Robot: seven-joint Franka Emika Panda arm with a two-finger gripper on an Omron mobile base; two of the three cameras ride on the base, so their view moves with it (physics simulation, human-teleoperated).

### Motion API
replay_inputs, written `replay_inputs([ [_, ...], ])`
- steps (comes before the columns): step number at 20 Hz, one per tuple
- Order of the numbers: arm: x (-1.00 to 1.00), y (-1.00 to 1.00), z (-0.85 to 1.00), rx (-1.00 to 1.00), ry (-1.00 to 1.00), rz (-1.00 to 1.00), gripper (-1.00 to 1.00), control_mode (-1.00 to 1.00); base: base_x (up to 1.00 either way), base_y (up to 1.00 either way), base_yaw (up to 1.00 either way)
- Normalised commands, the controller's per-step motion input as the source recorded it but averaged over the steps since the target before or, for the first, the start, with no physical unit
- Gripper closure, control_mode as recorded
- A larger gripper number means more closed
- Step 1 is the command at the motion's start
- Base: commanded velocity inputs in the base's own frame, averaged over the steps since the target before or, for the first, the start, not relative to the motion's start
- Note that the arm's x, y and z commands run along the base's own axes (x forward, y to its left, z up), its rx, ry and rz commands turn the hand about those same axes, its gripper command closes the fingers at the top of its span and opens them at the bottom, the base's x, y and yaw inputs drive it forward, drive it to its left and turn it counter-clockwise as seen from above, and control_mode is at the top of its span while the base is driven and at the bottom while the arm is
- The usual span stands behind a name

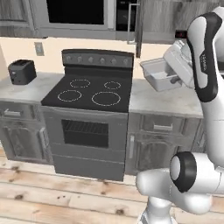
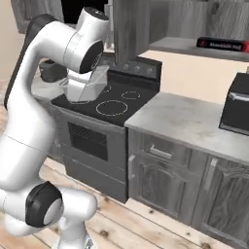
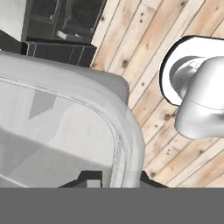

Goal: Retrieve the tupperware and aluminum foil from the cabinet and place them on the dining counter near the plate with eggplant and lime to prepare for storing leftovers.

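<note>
My gripper [image 3: 118, 179] is shut on the rim of the tupperware [image 3: 65, 131], a translucent pale rectangular container. It hangs in the air, tilted, at about cabinet height over the floor in front of the stove and counter, where the tupperware [image 1: 158, 74] shows beside my white hand. From the other side the tupperware [image 2: 90, 82] hangs under the hand. The aluminum foil [image 2: 221, 44], a long black box with red ends, lies on the shelf of the open cabinet [image 2: 130, 29]. The cabinet door [image 1: 140, 27] stands swung out. The dining counter, plate, eggplant and lime are out of view.
A black stove [image 1: 92, 92] with four rings stands below, with grey stone counter [image 1: 164, 99] on both sides. A black toaster [image 1: 22, 71] sits at the far left. A black appliance [image 2: 238, 104] stands on the counter at the right. Wooden floor [image 3: 175, 26] lies beneath.
</note>
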Motion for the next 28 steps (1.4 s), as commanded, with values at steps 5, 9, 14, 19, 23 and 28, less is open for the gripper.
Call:
replay_inputs([
  [5,0.00,0.00,0.00,0.00,0.00,0.00,1.00,1.00,-0.07,0.03,1.00],
  [9,0.00,0.00,0.00,0.00,0.00,0.00,1.00,1.00,0.00,0.00,1.00],
  [14,0.00,0.00,0.00,0.00,0.00,0.00,1.00,1.00,0.12,0.00,0.99],
  [19,0.00,0.00,0.00,0.00,0.00,0.00,1.00,1.00,0.29,-0.01,0.96],
  [23,0.00,0.00,0.00,0.00,0.00,0.00,1.00,1.00,0.30,-0.01,0.95],
  [28,0.00,0.00,0.00,0.00,0.00,0.00,1.00,1.00,0.41,0.00,0.91],
])
